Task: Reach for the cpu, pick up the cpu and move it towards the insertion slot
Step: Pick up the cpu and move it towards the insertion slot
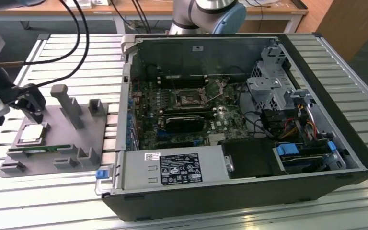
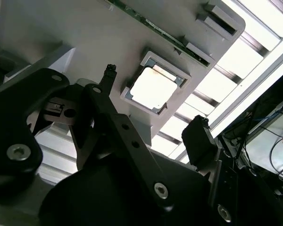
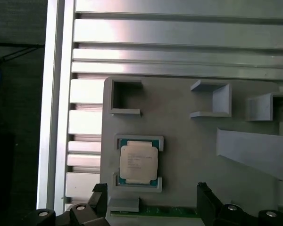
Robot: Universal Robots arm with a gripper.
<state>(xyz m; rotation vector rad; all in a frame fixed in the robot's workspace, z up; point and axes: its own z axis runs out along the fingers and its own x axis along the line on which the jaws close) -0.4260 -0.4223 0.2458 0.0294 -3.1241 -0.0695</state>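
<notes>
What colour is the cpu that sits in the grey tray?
The cpu has a silvery top with a green edge; the first wrist view shows it best.

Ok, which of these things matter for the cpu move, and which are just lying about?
In the job:
cpu, seated in the grey fixture
insertion slot on the motherboard
tool, open, near the cpu

Lying about:
green memory stick on the fixture
long black card beside the slot

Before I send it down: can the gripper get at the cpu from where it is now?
Probably yes. The gripper is open, hanging near the cpu, which lies uncovered in its gray holder; the taller posts stand off to the side.
</notes>
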